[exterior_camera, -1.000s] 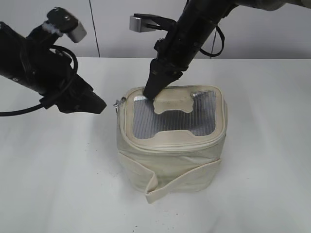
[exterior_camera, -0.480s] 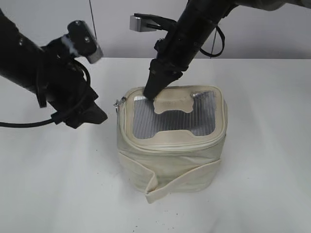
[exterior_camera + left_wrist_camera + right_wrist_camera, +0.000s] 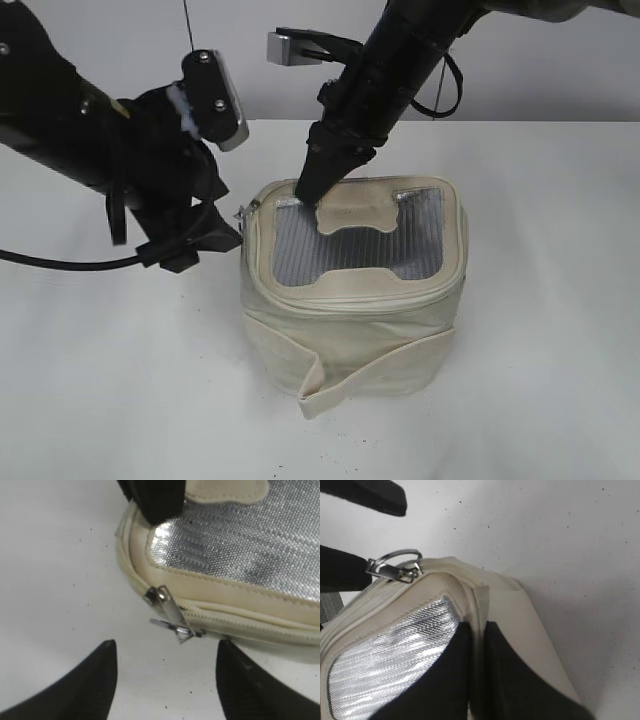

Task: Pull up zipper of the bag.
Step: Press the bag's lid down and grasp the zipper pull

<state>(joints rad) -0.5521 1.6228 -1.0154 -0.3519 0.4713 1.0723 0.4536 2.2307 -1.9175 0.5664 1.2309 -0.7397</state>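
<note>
White matte tabletop [image 3: 540, 300] carries the boxy cream leatherette bag [image 3: 350, 330], centre. Left gripper [image 3: 165, 680], ribbed fingers apart, faces the zipper's silver pulls [image 3: 170, 615]; right gripper [image 3: 476, 675], fingers together, presses its far-left rim.

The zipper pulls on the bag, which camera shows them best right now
The left wrist view: the zipper pulls sit sharp and central, just ahead of the open left gripper. The right wrist view catches them near its left edge, ring visible. The exterior view shows only a tiny glint at the bag corner.
</note>
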